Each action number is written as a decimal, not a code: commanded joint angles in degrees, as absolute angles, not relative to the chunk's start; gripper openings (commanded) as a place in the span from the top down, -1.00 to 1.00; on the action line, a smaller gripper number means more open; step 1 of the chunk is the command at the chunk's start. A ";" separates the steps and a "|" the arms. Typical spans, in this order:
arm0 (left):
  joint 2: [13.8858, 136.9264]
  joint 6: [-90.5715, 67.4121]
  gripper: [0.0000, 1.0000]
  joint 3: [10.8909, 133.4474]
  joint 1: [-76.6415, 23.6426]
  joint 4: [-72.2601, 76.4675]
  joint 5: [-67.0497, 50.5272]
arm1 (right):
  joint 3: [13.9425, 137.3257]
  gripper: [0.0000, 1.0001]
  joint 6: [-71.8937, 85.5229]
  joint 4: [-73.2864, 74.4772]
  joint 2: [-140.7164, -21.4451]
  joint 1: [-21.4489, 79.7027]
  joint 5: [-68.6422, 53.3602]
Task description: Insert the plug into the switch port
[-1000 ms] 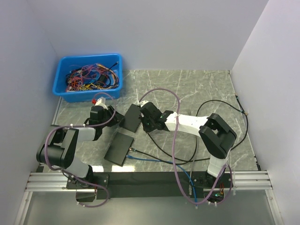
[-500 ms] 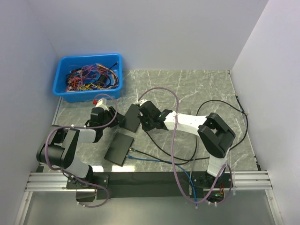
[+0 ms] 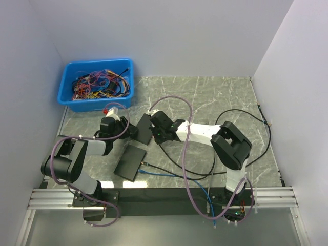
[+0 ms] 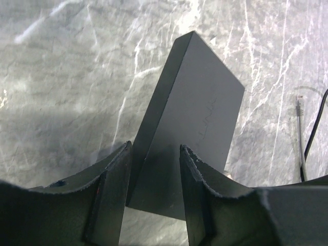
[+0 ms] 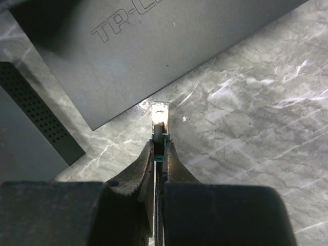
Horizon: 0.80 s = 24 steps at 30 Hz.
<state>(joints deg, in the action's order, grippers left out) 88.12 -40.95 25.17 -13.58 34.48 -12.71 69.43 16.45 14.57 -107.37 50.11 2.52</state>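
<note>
Around the marbled tabletop [image 3: 215,97] (switch [image 3: 145,128] near its middle) stand pale walls [image 3: 179,36].

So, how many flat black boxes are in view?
2: the TP-Link switch held in the left tool; the vented black box flat beside it, nearer the arm bases.

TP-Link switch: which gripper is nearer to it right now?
Left. The left gripper clamps the TP-Link switch at one end; the right gripper, holding the plug, sits just off its edge.
</note>
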 commanded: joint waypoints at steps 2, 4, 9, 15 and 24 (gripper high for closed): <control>88.15 -39.46 0.04 27.60 -13.89 37.09 -14.15 | 72.42 1.00 16.87 13.36 -108.89 50.27 2.99; 88.77 -39.64 0.05 27.77 -13.89 37.44 -14.68 | 72.86 1.00 16.87 13.54 -109.33 50.27 3.08; 90.87 -39.11 0.05 29.18 -14.41 36.48 -14.94 | 73.92 1.00 16.70 13.54 -110.13 50.36 3.25; 92.55 -38.94 0.06 30.15 -15.12 36.48 -14.50 | 74.71 1.00 16.52 14.15 -110.30 50.27 4.65; 93.60 -38.41 0.07 30.94 -15.56 36.21 -14.68 | 75.15 1.00 16.52 13.54 -110.48 50.10 3.08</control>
<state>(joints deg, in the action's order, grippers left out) 92.92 -39.64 29.15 -14.87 34.83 -13.63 72.10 16.43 15.31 -110.10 50.11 3.40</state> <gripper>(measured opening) 0.470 0.046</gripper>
